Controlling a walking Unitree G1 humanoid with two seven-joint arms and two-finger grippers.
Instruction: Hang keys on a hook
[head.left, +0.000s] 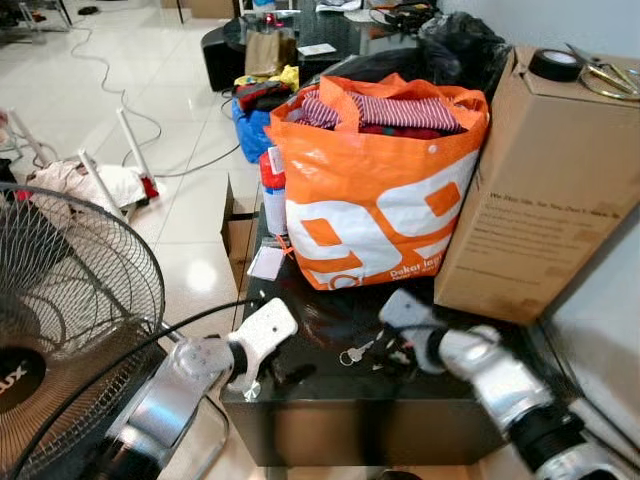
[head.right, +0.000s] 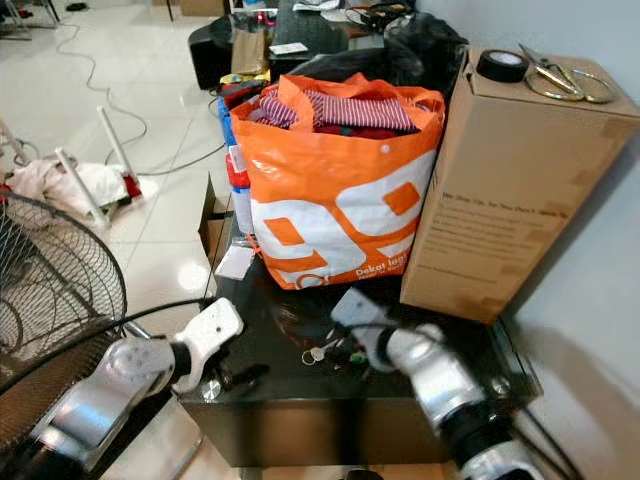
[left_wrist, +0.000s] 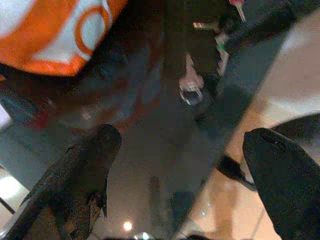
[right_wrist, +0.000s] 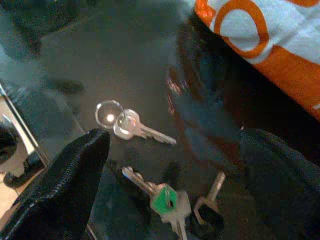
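Two arms reach over a glossy black table (head.left: 330, 385), one from each side. Largest on it is a tall cardboard box (head.left: 535, 190) at the right, with a roll of black tape (head.left: 555, 64) and scissors (head.left: 603, 72) on its top. Just beside the box stands an orange and white bag (head.left: 375, 215) stuffed with striped and red cloth. A standing fan (head.left: 60, 300) fills the lower left, off the table, and a cable (head.left: 110, 75) snakes over the white floor beyond.

The left gripper (left_wrist: 182, 165) hovers above the table's near left edge with its fingers (left_wrist: 82, 170) spread wide apart, nothing between them. The right gripper (right_wrist: 170, 165) sits low over the table in front of the bag, its fingers (right_wrist: 70, 175) also parted and empty.

Smallest are the keys (right_wrist: 150, 165), lying flat on the black surface near the front edge, between the two grippers and closer to the right one. One silver key on a ring (right_wrist: 109, 113) lies apart from a cluster with a green-headed key (right_wrist: 165, 199).
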